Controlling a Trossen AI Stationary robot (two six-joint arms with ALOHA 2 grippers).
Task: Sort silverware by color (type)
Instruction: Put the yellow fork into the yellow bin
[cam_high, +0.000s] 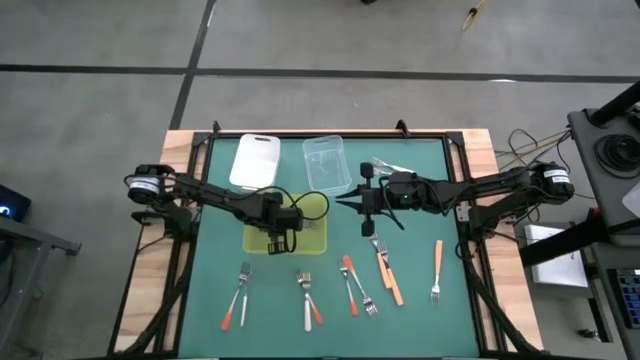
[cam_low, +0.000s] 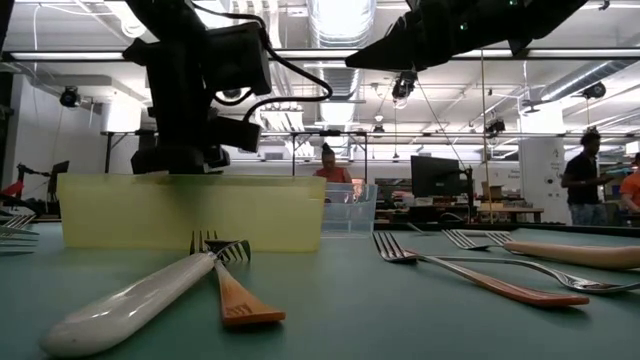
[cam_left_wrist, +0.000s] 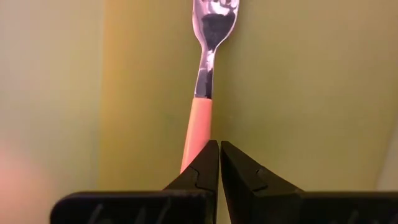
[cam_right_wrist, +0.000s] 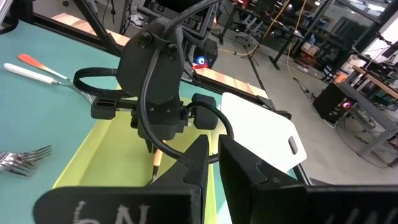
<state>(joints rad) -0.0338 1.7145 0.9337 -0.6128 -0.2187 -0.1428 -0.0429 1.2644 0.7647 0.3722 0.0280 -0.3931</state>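
Note:
My left gripper (cam_high: 283, 245) points down into the yellow-green tray (cam_high: 315, 238), shut and empty over an orange-handled fork (cam_left_wrist: 199, 118). The fork's silver head (cam_left_wrist: 214, 25) points away from the fingertips over the tray floor (cam_left_wrist: 298, 93). In the right wrist view its handle (cam_right_wrist: 155, 163) shows just below the left gripper. My right gripper (cam_high: 340, 203) hovers shut and empty right of the tray, pointing toward it. More forks, orange-handled (cam_high: 392, 285) and white-handled (cam_high: 307, 315), lie flat along the table's near half. My left gripper (cam_left_wrist: 219, 144) comes from above, pointing down into the tray. It does not hold the fork; the orange handle (cam_left_wrist: 189, 155) passes beside and beneath the shut fingertips. The fingertips (cam_left_wrist: 202, 163) hide the free end of the handle. The fork lies on the tray floor.
A white lid (cam_high: 255, 160) and a clear tub (cam_high: 326, 163) sit at the far side, with silver utensils (cam_high: 388, 163) to the right of the tub. In the low view a white-handled fork (cam_low: 130, 300) and an orange one (cam_low: 235, 295) cross in front of the tray wall (cam_low: 200, 212). People stand in the room behind.

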